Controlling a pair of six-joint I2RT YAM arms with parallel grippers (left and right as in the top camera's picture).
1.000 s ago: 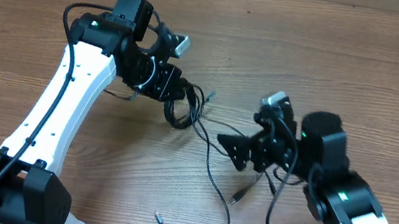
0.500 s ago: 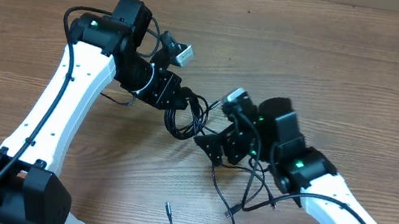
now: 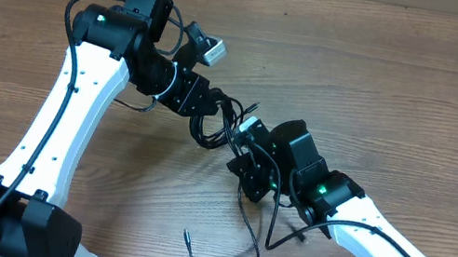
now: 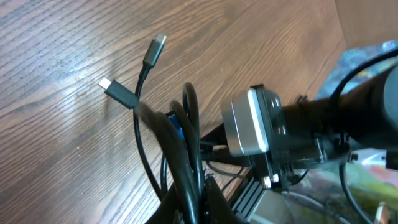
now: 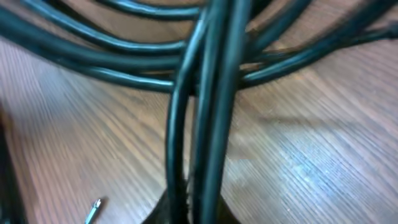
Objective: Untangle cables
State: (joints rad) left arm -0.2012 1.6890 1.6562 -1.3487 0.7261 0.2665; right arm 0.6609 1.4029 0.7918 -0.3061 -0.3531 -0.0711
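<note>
Above the wooden bench (image 3: 404, 103) hang the cables (image 3: 219, 119), bunched mid-scene with one tail trailing near. Left end effector (image 3: 206, 113) and right end effector (image 3: 241, 157) each appear clamped on strands. Separation seems underway; next, pull apart gently.

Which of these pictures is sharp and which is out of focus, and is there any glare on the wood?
Right wrist view: the cables fill the frame, too near, out of focus; a pale sheen on the table. Left wrist view: the topmost plug is sharp, the cables low in the frame blurred. Overhead view: even light, sharp, soft shadows only.
</note>
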